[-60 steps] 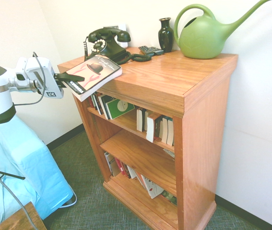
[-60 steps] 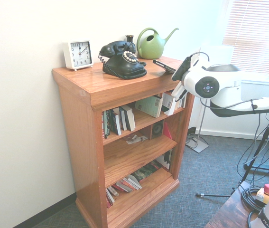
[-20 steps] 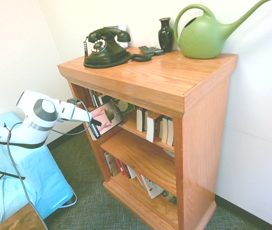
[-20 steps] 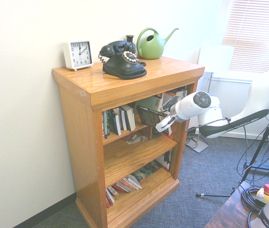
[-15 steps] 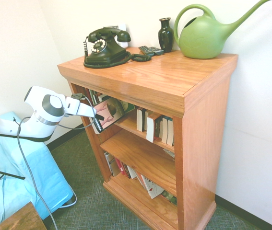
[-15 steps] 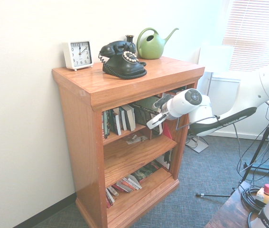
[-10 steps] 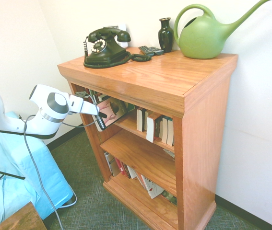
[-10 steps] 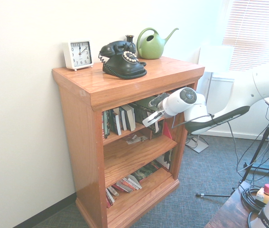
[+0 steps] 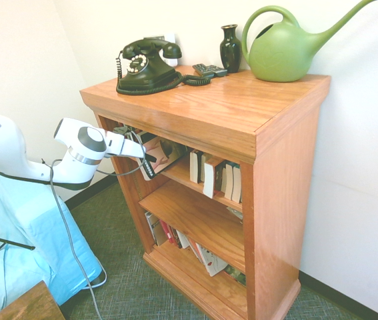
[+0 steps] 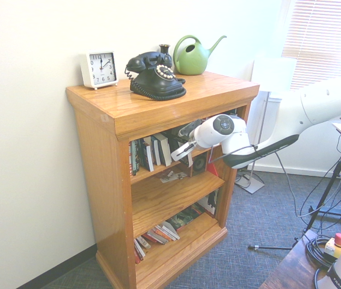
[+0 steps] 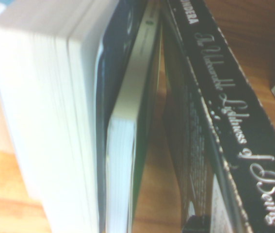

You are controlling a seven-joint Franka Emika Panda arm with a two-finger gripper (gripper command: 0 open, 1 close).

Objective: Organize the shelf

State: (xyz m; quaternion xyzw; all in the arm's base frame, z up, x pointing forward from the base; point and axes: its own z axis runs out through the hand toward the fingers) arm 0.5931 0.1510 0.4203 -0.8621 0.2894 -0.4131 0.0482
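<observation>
From here I see my arm (image 9: pixel 2 143) reaching in toward the bookcase (image 9: pixel 202 113), wrist (image 9: pixel 85 150) just outside its front, gripper (image 9: pixel 150 159) closed at its top tier.

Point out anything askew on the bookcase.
On the bottom tier, the books lean over in a slanted row instead of standing upright. On the upper tier, the white-edged book juts out past its neighbours.

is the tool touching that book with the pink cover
Touching. The first exterior view shows a dark finger of the tool lying across the cover of the book.
</observation>
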